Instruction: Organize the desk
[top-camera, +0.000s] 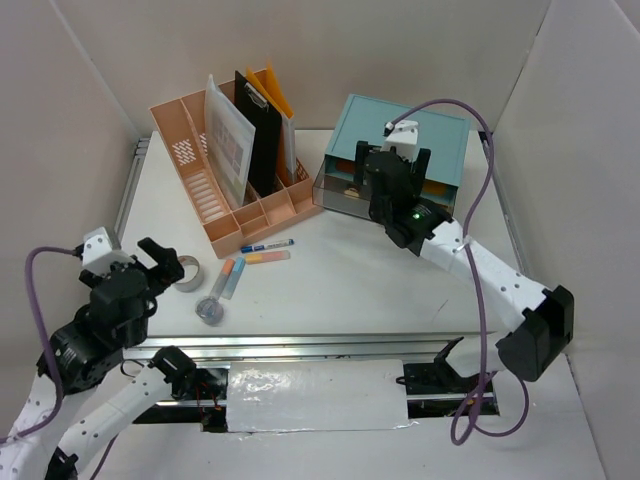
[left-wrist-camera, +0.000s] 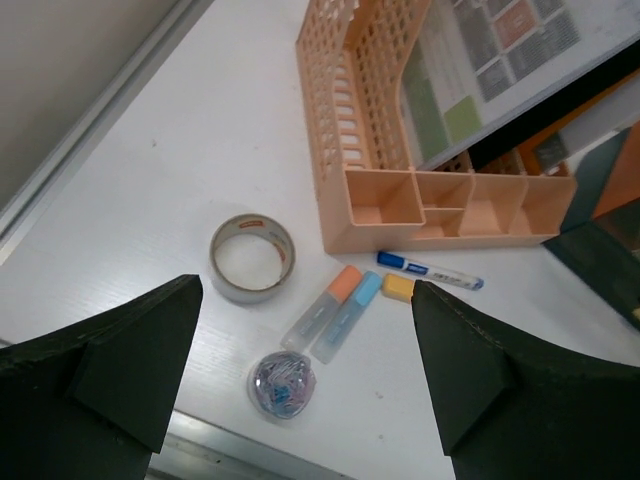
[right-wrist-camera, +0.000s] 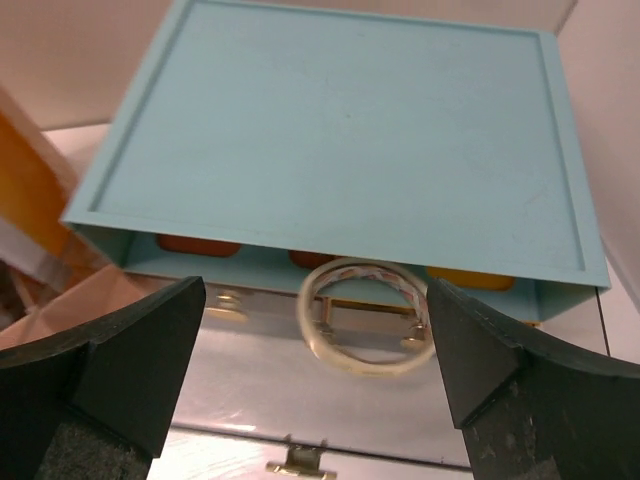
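On the near left of the counter (top-camera: 340, 290), the left end effector (top-camera: 163, 262) hovers with its jaws spread wide and nothing between them. Just ahead of it a roll of tape (top-camera: 186, 272) lies flat. A little to the right sit a round tub of paper clips (top-camera: 210, 310) and two highlighters (top-camera: 229, 278). Their long axes run diagonally away toward the pink organizer (top-camera: 215, 200), and a marker (top-camera: 267, 245) lies crosswise beyond them. By my reading the left arm is much the nearer for these loose things. Farther right, the right end effector (top-camera: 392, 170) hangs open over the pulled-out drawer (right-wrist-camera: 250, 390) of the teal cabinet (top-camera: 400, 125), where a second tape ring (right-wrist-camera: 360, 315) lies clear of both fingers
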